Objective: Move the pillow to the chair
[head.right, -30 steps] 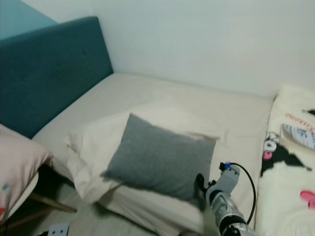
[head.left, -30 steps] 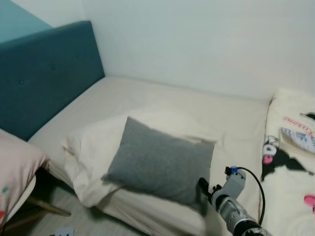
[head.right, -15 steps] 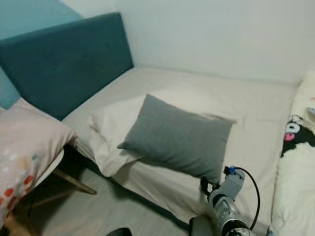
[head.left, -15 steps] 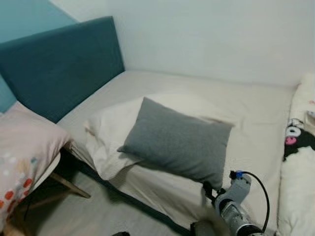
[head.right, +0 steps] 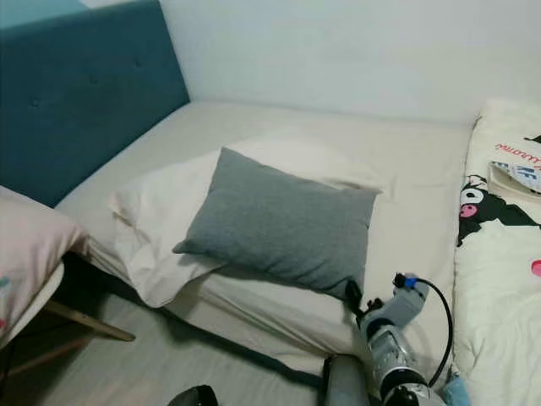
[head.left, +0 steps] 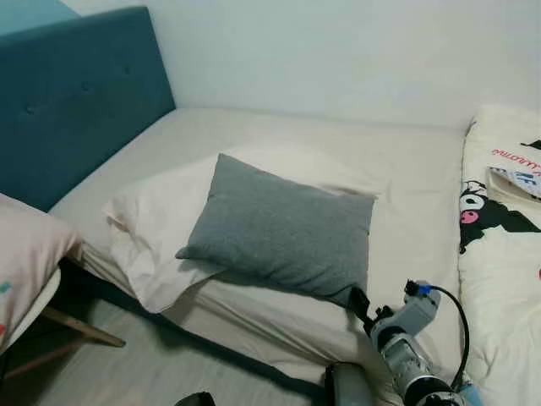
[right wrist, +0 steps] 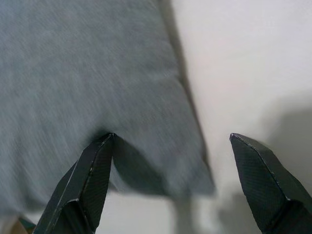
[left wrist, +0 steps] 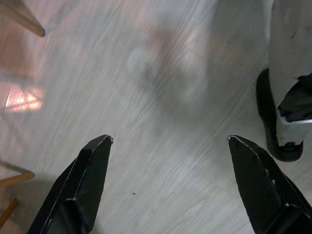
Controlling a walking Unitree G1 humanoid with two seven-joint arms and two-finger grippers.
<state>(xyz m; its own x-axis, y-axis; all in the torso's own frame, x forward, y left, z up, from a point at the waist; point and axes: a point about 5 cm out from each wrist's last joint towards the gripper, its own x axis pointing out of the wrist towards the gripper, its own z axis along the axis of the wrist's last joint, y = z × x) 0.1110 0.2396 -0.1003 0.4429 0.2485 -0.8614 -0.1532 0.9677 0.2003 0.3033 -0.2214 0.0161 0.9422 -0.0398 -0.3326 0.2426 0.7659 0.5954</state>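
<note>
A grey pillow [head.left: 279, 224] lies on the bed, resting partly on a white pillow [head.left: 156, 228]. My right gripper [head.left: 359, 303] is at the grey pillow's near right corner, low over the mattress. In the right wrist view that gripper [right wrist: 171, 135] is open, with the grey pillow's corner [right wrist: 97, 87] between its fingers and one finger [right wrist: 92, 170] against the fabric. The chair [head.left: 38, 309] stands at the left by the bed, with a white seat, wooden legs and a pink pillow [head.left: 25, 249] on it. My left gripper [left wrist: 168, 139] hangs open over the wooden floor.
A teal headboard [head.left: 76, 93] rises at the bed's left end, and a white wall runs behind the bed. A cartoon-print blanket [head.left: 503, 220] covers the bed's right side. In the left wrist view, my foot [left wrist: 287, 97] and a chair leg [left wrist: 22, 17] are on the floor.
The camera has swung, so the whole scene has shifted left. My right gripper now sits closer to the grey pillow's near right corner.
</note>
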